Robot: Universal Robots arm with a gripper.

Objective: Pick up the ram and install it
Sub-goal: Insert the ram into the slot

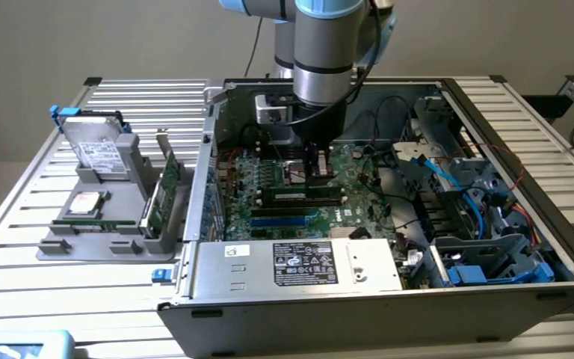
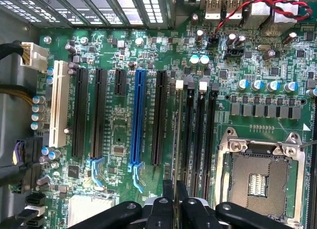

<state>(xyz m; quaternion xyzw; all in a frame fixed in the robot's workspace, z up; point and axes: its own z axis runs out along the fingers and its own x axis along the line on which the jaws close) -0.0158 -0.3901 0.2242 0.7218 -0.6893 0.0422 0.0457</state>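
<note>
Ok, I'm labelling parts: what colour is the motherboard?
The motherboard is green; the wrist view shows it best.

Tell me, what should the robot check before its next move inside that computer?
1. Grip: the gripper is shut on the ram, seen edge-on: ok.
2. Alignment: the ram runs parallel to the memory slots, above them: ok, as far as it shows.
3. Slot latches open: cannot tell.
4. Red and black wires clear of the slots: ok.
5. Ram pressed home: cannot tell.
</note>
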